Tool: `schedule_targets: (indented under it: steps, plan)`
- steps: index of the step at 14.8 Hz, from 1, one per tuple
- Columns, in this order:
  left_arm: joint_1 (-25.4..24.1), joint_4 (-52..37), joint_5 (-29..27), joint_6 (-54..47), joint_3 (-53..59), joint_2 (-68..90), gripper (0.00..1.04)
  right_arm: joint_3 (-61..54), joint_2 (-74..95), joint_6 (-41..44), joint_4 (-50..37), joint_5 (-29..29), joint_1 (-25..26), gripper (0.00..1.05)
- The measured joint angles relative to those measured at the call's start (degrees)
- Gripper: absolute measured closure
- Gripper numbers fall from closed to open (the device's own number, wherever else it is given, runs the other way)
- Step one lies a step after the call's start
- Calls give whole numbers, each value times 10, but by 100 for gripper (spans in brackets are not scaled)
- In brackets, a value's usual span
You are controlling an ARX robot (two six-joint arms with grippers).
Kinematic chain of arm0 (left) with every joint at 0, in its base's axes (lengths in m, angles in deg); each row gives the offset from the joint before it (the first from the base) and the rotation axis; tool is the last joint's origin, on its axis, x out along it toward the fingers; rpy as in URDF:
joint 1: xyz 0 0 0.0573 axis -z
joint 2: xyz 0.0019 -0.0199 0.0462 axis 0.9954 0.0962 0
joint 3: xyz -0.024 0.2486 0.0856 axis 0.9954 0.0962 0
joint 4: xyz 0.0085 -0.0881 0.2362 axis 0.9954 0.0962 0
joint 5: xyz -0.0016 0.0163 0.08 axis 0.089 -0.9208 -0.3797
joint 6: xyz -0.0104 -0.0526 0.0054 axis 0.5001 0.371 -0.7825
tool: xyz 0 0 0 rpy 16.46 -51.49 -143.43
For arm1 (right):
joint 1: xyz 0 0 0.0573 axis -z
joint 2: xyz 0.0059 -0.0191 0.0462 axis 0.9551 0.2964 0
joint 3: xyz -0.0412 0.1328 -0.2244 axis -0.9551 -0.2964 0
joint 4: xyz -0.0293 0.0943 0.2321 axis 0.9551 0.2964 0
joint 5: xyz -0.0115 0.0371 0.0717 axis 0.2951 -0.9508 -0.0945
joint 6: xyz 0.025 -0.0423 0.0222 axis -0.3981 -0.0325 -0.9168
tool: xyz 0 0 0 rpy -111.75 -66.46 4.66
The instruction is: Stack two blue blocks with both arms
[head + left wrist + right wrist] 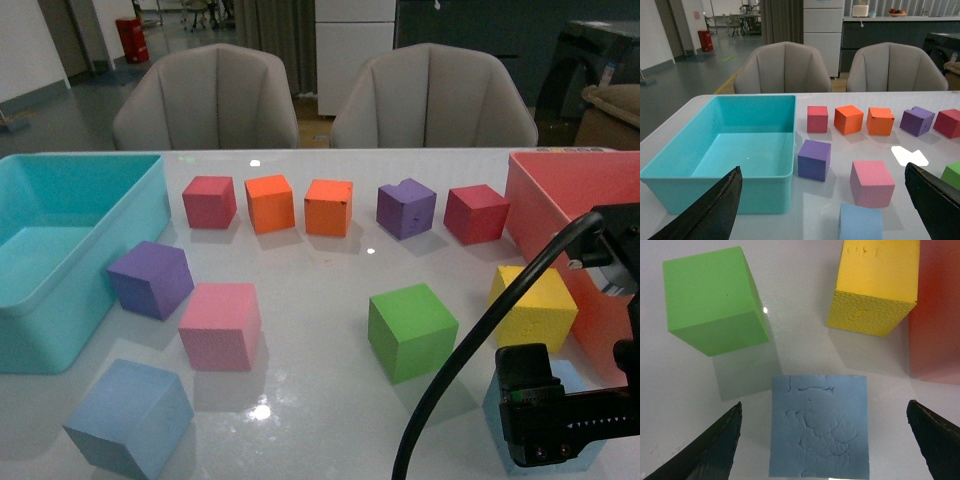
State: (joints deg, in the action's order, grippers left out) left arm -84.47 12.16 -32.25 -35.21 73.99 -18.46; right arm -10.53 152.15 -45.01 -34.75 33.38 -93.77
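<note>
Altogether, eleven foam cubes sit on the white worktop: two blue, two purple, two orange, two red, one pink, one green and one yellow.

One blue block rests at the near left corner, just nearer than the pink cube and close to the turquoise bin along the left edge. The other blue block lies at the near right corner, just nearer than the yellow cube, with the green cube to its left and the red bin along the right edge.

The right fingers are spread wide on either side of that second blue block, with a gap on each side and no contact. The left fingers are also spread wide and hold nothing; the first blue block shows between them, lower down on the worktop.

Near the far edge runs a row of five cubes: red, orange, orange, purple and dark red. The second purple cube stands just beside the turquoise bin.

Two grey chairs stand beyond the far edge.
</note>
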Motion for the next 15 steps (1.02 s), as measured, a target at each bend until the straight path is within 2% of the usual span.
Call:
schedule_targets:
  steps: [11,12,15]
  plan:
    - [0,0,0,0,0,0,7,6,147,-16,-97,-61,24,6]
    - [0,0,0,0,0,0,7,-2,146,-18,-101,-59,27,24]
    - [0,0,0,0,0,0,7,-35,69,-14,-76,-49,30,51]
